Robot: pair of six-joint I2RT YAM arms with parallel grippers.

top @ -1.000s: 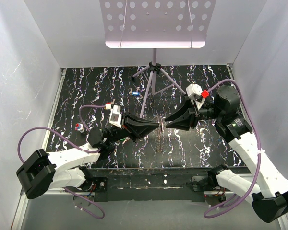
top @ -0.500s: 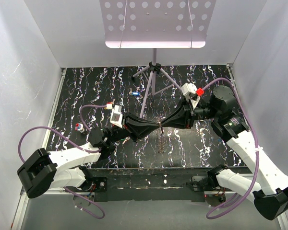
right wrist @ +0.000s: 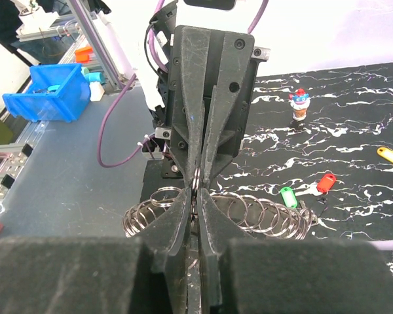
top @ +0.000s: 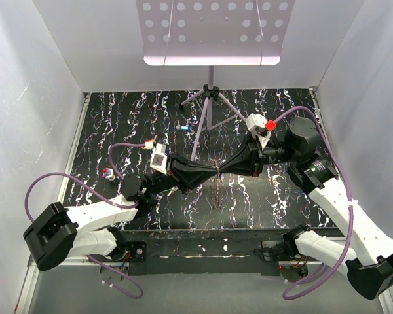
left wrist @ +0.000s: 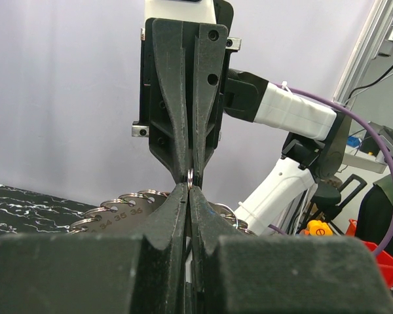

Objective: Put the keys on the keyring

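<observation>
Left claw [left wrist: 188,196] and right claw [left wrist: 191,163] meet tip to tip, both clamped on one small loop [left wrist: 190,176] of the keyring [left wrist: 118,210], which sits just beneath. Keys [right wrist: 288,195] lie loose on the counter [right wrist: 354,124]. We judge opposing pull may slip the loop free, dropping the keyring.

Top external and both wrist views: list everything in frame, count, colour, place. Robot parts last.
silvery-grey toothed metal keyring: one, mid-table, between the gripper tips.
green-headed key: one, beside the keyring.
red-headed key: one, next to the green one.
yellow-headed key: one, right edge of right wrist view.
blue-headed key: one, far side, left of the stand.
small red-topped figurine: one, left table edge.
white perforated music stand: one, on a tripod, far centre.
black white-veined tabletop: one.
blue plastic bin: one, off the table.
left gripper, right gripper: black, tip to tip, both shut on the keyring.
</observation>
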